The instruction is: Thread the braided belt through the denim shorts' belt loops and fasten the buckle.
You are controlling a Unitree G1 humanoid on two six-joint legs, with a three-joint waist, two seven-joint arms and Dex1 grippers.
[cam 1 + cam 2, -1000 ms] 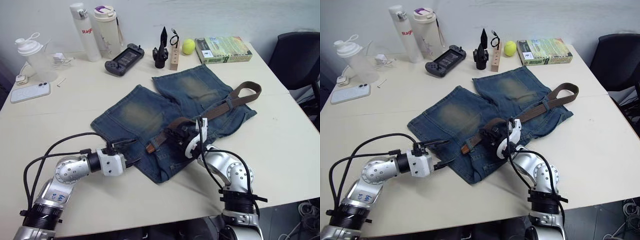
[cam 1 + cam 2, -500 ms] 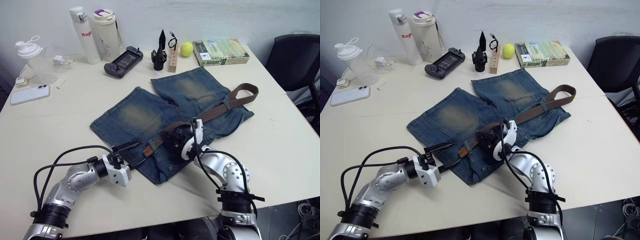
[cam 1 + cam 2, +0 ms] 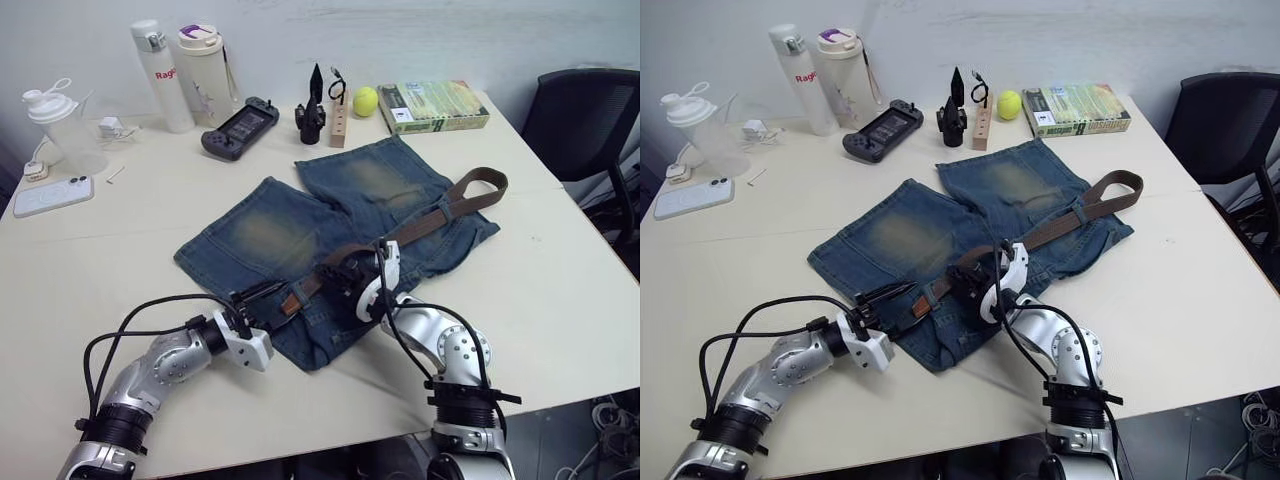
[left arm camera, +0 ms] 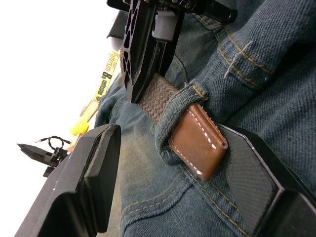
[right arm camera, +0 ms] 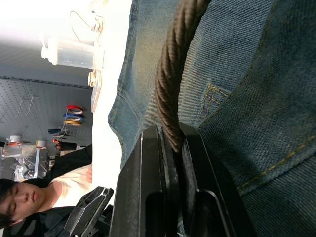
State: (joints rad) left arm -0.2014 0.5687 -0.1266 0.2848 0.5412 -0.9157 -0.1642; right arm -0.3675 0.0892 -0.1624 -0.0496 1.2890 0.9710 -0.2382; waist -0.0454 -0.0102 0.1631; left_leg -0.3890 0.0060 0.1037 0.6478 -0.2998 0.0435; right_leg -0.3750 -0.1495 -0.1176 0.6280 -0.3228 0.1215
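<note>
The denim shorts [image 3: 270, 230] lie flat in the middle of the table. The braided belt [image 3: 440, 215] runs along their waistband, and its far end curls into a loop at the right. My right gripper [image 3: 345, 272] is shut on the braided strap [image 5: 173, 89] near the waistband's middle. In the left wrist view the belt's tan leather tip [image 4: 197, 143] pokes out of one of the belt loops [image 4: 175, 111]. My left gripper [image 3: 262, 300] is open, with a finger on each side of that tip. The buckle is hidden.
Along the far edge stand two bottles [image 3: 155, 75], a shaker [image 3: 60, 125], a phone [image 3: 52, 196], a game controller [image 3: 240, 125], a wooden block [image 3: 338, 118], a tennis ball [image 3: 364, 100] and a book [image 3: 432, 103]. A black chair [image 3: 585, 120] stands at the right. A person [image 5: 29, 197] sits to the left of the table.
My left gripper has moved slightly right, and its open fingers now flank the tan tip. The right gripper keeps its hold on the belt.
</note>
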